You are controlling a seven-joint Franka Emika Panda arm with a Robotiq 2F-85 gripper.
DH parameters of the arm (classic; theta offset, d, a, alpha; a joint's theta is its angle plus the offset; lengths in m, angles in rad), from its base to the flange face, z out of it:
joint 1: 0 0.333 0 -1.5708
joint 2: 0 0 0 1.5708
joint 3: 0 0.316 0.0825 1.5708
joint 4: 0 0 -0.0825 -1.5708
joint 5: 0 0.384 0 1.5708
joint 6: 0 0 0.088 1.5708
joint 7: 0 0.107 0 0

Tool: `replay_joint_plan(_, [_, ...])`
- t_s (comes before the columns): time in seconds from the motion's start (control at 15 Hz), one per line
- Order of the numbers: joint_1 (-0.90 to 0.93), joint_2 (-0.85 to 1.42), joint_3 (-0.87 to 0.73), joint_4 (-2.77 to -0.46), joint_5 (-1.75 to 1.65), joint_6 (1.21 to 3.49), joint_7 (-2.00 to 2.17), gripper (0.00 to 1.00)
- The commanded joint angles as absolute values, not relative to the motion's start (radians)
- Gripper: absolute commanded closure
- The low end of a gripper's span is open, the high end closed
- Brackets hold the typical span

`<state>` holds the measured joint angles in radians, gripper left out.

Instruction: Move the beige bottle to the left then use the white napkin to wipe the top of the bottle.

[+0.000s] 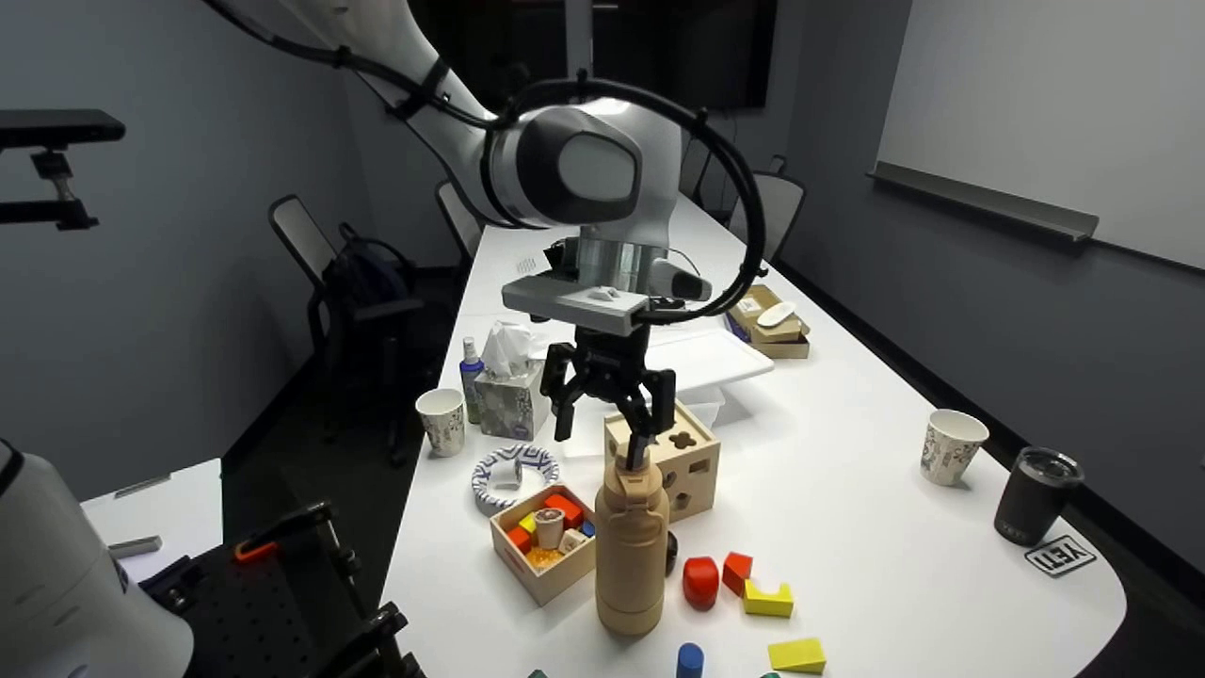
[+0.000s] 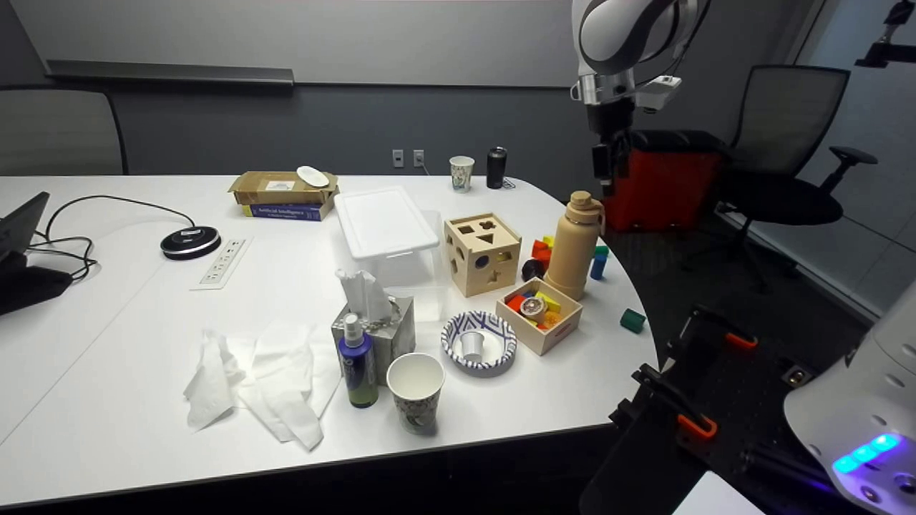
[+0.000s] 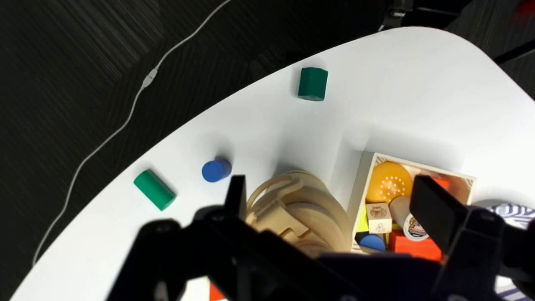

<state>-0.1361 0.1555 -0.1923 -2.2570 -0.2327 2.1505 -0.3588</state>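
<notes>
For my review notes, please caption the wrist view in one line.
Past the open tool, the beige bottle stands beside a wooden box of toys, with a blue cylinder nearby.

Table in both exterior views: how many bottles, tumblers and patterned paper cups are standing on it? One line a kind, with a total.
Beige bottle: 1
Spray bottle: 1
Black tumbler: 1
Patterned paper cups: 2
Total: 5

Enclosed by grey walls (image 2: pixel 336 121), fitted with a wide whiteboard (image 2: pixel 429 43), a narrow ledge (image 2: pixel 172 74) and, lower down, two wall outlets (image 2: pixel 397 159). Backed, in an exterior view, by dark panels (image 1: pixel 687 52) split by a pale strip (image 1: pixel 578 38). Furnished with a long, round-ended white counter (image 1: pixel 838 461) and mesh-backed chairs (image 2: pixel 794 118). Softly shadowed, over a dark floor (image 3: pixel 75 62) with faint stripes.
</notes>
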Motion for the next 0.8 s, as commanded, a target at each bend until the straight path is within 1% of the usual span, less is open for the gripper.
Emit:
replay_joint_plan(0.0, [-0.15, 0.219, -0.156, -2.19, -0.273, 2.121, -0.511, 0.0])
replay_joint_plan(0.27, [-0.149, 0.265, -0.133, -2.143, -0.363, 2.133, -0.655, 0.0])
replay_joint_plan(0.47, [-0.155, 0.275, -0.126, -2.154, -0.432, 2.203, -0.753, 0.0])
replay_joint_plan(0.73, [-0.177, 0.257, -0.122, -2.201, -0.389, 2.311, -0.833, 0.0])
